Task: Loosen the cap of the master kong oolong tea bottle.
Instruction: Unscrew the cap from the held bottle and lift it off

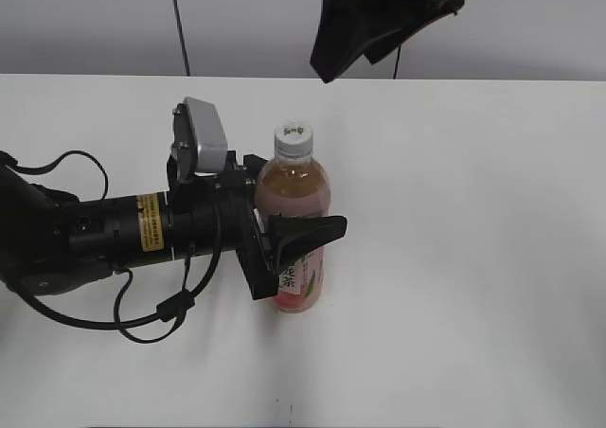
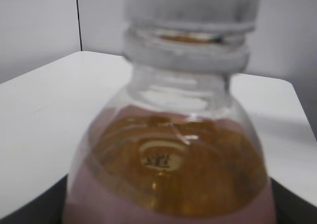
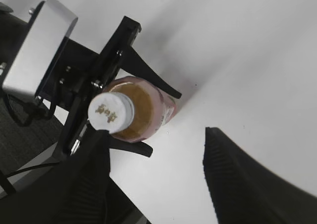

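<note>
The master kong oolong tea bottle stands upright on the white table, with amber tea and a pink label. Its white cap is on. My left gripper is shut on the bottle's body, one finger in front and one behind. The left wrist view shows the bottle's shoulder and the blurred cap very close. My right gripper hangs open and empty high above and behind the bottle. In the right wrist view it looks down on the cap and the bottle.
The white table stretches to the right and front of the bottle. The left arm's black body and cables lie along the table's left side. A dark cable runs down the grey back wall.
</note>
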